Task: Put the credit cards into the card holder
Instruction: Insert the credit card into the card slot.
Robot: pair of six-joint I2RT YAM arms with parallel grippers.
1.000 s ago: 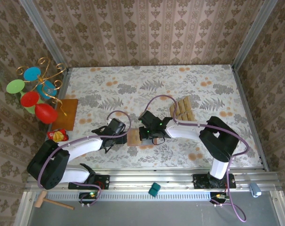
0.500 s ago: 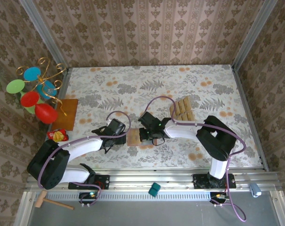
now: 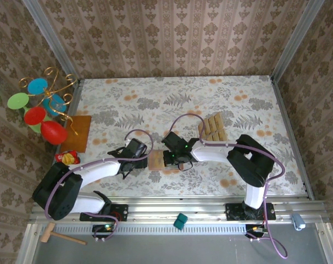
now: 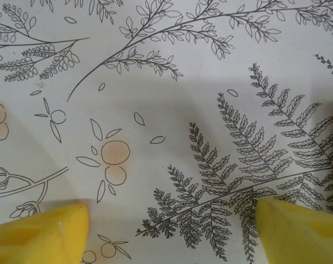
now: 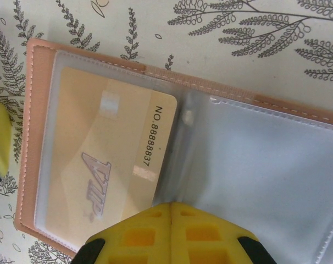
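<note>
Right arm's elbow and upper link have swung a little to the left since the earlier frame, while its wrist has stayed over the card holder [image 3: 155, 160]; the left arm has hardly shifted.

From above, the holder lies near the front middle of the worktop [image 3: 238, 99], between the two wrists. The left pincer [image 3: 140, 157] sits just to its left and the right pincer [image 3: 175, 160] on its right part. Well apart, farther back and to the right, the loose credit cards [image 3: 213, 127] lie side by side in a row – the row's long axis runs diagonally, from near-left to far-right.

On the left wrist camera, two yellow fingertips [image 4: 37, 234] stand wide apart at the lower corners, with nothing but the fern-printed cloth between them.

On the right wrist camera, the holder lies open and flat, its long axis across the picture and dipping slightly to the right, with clear sleeves on both halves. A sleeved card [image 5: 103, 165] fills the left pocket, its long axis at right angles to the holder's. Its writing is turned sideways and reads "VIP" and "NO.8888837". The right pincer's yellow tips are pressed together at the bottom edge – nothing shows between them.
</note>
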